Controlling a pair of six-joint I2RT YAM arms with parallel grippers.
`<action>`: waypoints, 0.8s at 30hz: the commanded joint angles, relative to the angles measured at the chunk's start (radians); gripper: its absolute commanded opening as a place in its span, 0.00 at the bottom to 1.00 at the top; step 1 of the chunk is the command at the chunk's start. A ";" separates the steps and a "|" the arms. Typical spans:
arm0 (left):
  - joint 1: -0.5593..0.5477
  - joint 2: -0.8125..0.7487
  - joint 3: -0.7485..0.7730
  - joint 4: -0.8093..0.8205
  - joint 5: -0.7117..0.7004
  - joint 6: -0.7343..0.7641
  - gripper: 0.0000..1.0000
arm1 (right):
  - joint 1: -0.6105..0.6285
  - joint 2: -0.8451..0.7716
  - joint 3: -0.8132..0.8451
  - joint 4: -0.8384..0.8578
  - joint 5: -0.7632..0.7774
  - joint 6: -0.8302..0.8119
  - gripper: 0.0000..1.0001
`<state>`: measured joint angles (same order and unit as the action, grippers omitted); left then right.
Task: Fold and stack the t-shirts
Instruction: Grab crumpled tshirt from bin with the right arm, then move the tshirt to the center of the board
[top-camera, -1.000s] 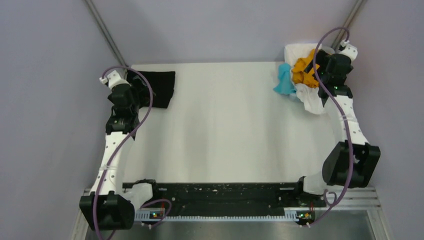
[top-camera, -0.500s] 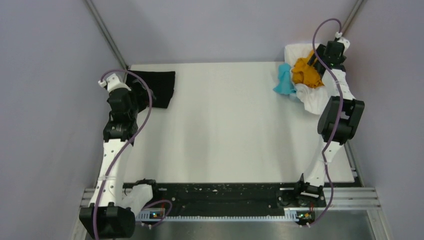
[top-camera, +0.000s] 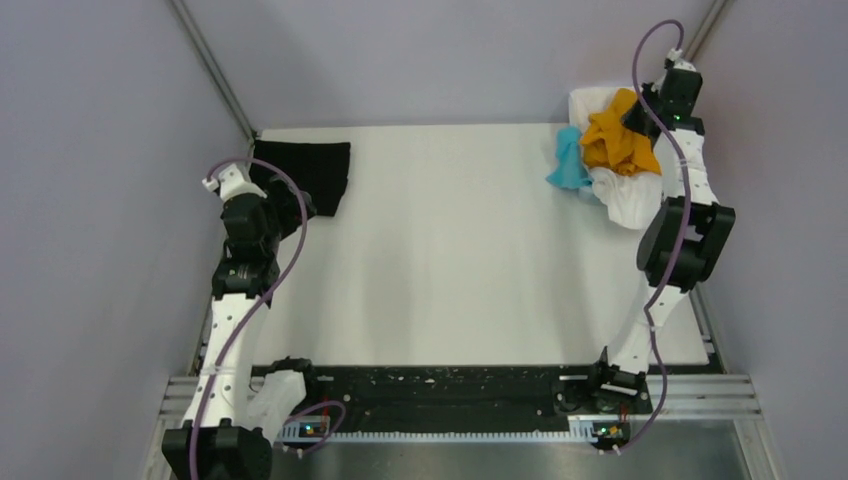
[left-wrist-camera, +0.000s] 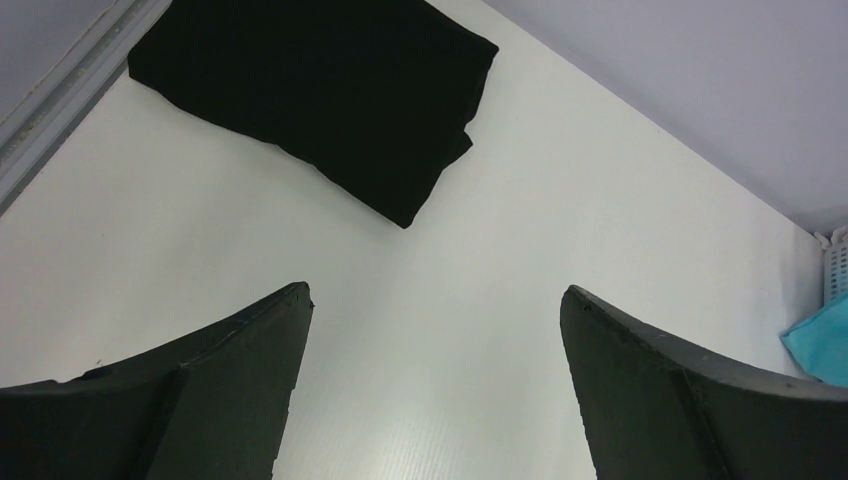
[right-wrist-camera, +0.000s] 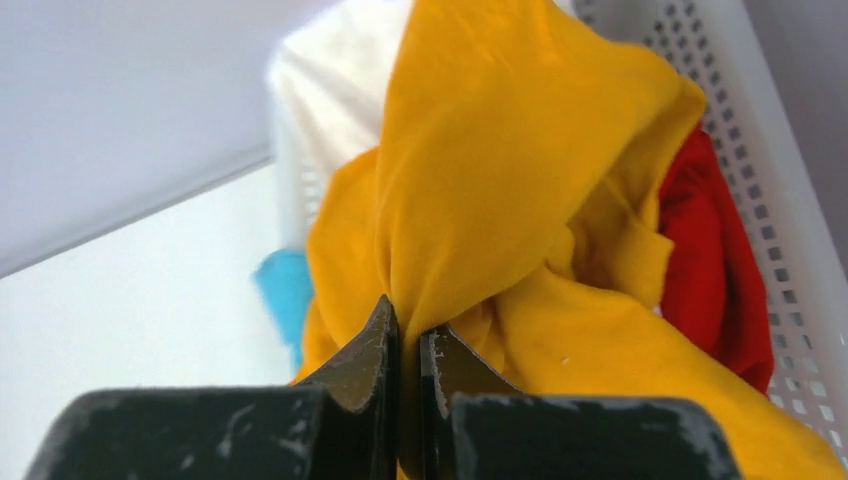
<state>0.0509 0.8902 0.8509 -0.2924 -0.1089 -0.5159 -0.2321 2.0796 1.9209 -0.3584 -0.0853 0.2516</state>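
Lilac-grey walls (top-camera: 450, 60): plain, table closed in on three sides.
White table (top-camera: 450, 270): smooth, matt.
Basket (right-wrist-camera: 770, 150): white mesh, far right corner, pile spilling over.
Mustard t-shirt (right-wrist-camera: 500, 180): topmost in pile.
Black t-shirt (top-camera: 315, 172): folded, laid flat at far left corner.
Left gripper (left-wrist-camera: 435, 292): jaws spread wide, nothing held, near black t-shirt.
Right gripper (right-wrist-camera: 408, 335): jaws clamped on a mustard fold.
Risk: thin pinch may be lost on lift; the red t-shirt (right-wrist-camera: 715, 240), the teal t-shirt (top-camera: 568, 160) or the basket may be dragged along by tangled cloth.
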 joint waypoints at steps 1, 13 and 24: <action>0.003 -0.015 0.009 0.008 -0.007 -0.006 0.99 | 0.015 -0.221 0.087 0.016 -0.297 0.033 0.00; 0.004 -0.012 -0.002 -0.030 0.009 -0.005 0.99 | 0.513 -0.377 0.178 -0.077 -0.472 -0.150 0.00; 0.004 -0.107 0.011 -0.167 -0.129 -0.089 0.99 | 0.629 -0.477 -0.115 -0.056 -0.476 -0.228 0.00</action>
<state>0.0509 0.8436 0.8509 -0.4187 -0.1608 -0.5575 0.4026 1.6951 2.0247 -0.4294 -0.5968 0.1036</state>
